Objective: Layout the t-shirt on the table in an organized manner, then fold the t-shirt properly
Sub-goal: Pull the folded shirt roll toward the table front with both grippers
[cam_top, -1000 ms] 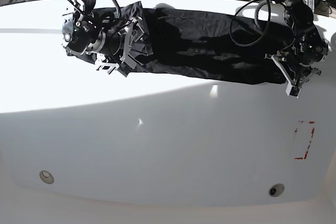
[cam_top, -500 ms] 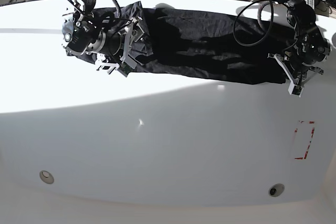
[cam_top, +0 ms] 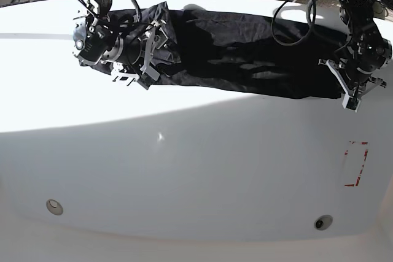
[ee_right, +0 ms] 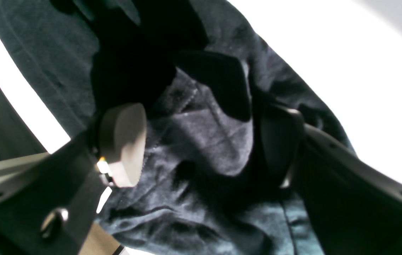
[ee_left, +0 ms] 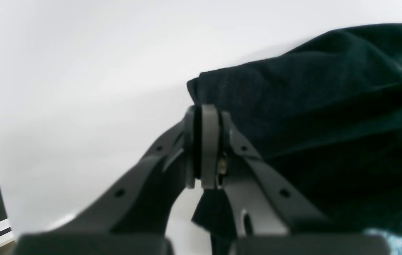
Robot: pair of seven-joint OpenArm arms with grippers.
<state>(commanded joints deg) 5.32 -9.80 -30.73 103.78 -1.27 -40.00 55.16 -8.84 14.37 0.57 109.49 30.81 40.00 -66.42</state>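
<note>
The white surface (cam_top: 184,170) carries a red dashed rectangle (cam_top: 355,164) at the lower right of the base view and two round metal discs, one at the lower left (cam_top: 54,206) and one at the lower right (cam_top: 323,221). Cables (cam_top: 295,4) loop down over the upper right of the frame, crossing the cloth there.

The black t-shirt (cam_top: 245,53) lies stretched in a long wrinkled band across the upper part of the base view, between the two arms.

The right hand (cam_top: 152,50), at the upper left of the base view, lies low and nearly sideways over the shirt's bunched end. In its wrist view the fingers (ee_right: 123,141) are spread wide, with rumpled cloth (ee_right: 201,141) between them.

The left hand (cam_top: 347,87), at the right edge of the base view, hangs from a bent arm at the band's other end. In its wrist view the pads (ee_left: 210,141) are pressed together, pinching the shirt's edge (ee_left: 310,117), with a scrap of cloth hanging below.
</note>
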